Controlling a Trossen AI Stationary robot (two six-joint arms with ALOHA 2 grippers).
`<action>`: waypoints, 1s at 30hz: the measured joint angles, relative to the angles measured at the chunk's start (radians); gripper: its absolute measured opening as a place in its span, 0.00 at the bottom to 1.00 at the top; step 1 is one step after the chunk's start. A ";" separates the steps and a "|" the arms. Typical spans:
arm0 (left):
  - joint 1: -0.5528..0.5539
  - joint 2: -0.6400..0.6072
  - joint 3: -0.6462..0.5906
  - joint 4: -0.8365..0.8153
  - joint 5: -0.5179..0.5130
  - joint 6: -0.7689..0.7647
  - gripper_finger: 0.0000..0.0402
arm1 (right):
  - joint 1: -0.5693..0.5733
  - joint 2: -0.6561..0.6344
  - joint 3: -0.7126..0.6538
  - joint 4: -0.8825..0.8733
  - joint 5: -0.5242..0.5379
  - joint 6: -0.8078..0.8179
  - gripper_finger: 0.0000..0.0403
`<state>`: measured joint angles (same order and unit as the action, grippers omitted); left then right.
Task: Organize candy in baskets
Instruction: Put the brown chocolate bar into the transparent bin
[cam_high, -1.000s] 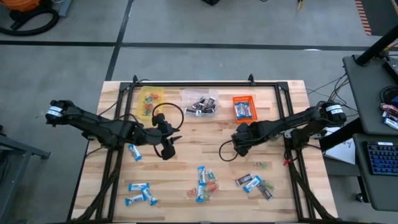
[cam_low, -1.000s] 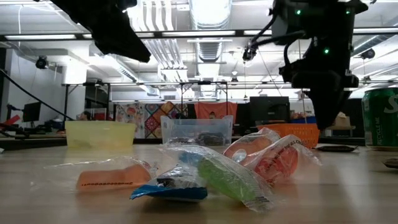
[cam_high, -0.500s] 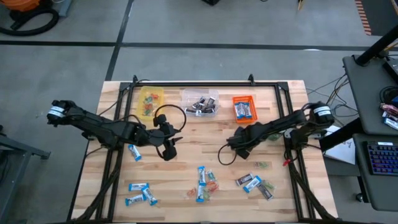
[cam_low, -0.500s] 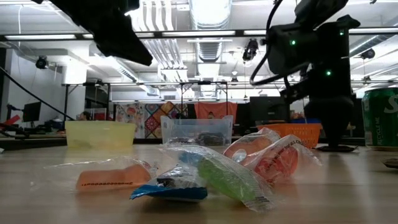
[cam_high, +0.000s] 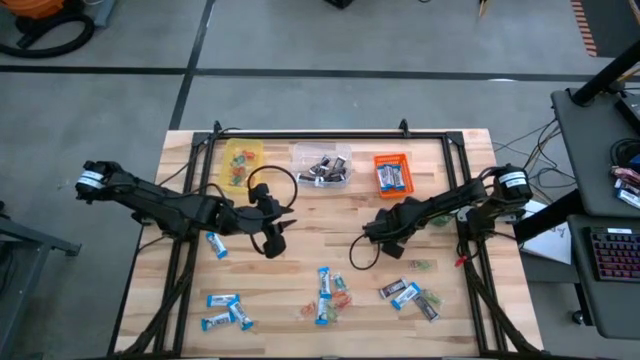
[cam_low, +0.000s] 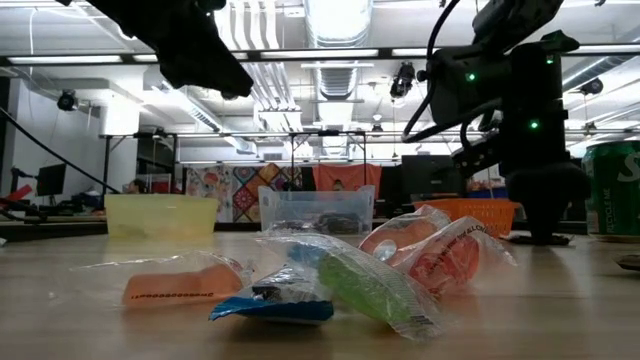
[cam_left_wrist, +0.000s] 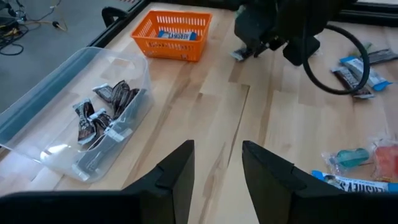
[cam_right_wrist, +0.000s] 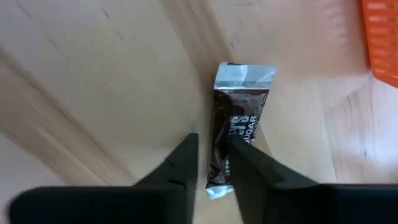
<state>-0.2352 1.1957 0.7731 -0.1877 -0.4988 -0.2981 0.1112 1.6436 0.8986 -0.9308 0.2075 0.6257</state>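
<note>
Dark-wrapped candy bar (cam_right_wrist: 235, 146) lay on the wooden counter (cam_high: 310, 230), pinched between the fingers of the right claw (cam_right_wrist: 211, 163), near the orange basket (cam_high: 393, 173). At the counter's back edge stood the yellow basket (cam_high: 241, 160) and clear basket (cam_high: 321, 165). Left claw (cam_left_wrist: 216, 163) hovered mid-counter, spread and empty.

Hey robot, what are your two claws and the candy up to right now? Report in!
Right gripper low on the table, fingers closing around a dark brown candy near the orange basket. Left gripper hovering mid-table, fingers open, empty. Nothing in the way.
</note>
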 joint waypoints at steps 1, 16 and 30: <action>0.000 0.000 0.000 0.007 0.000 0.000 0.29 | 0.000 -0.001 0.000 0.004 -0.002 -0.009 0.14; -0.048 0.114 -0.003 0.150 0.001 0.001 0.29 | 0.039 -0.195 -0.006 0.123 0.029 -0.053 0.02; -0.061 0.175 -0.003 0.232 0.001 -0.033 0.29 | -0.094 -0.326 -0.004 0.918 0.066 -0.453 0.02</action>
<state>-0.2962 1.3704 0.7704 0.0443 -0.4975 -0.3312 0.0168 1.3177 0.8948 -0.0131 0.2739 0.1732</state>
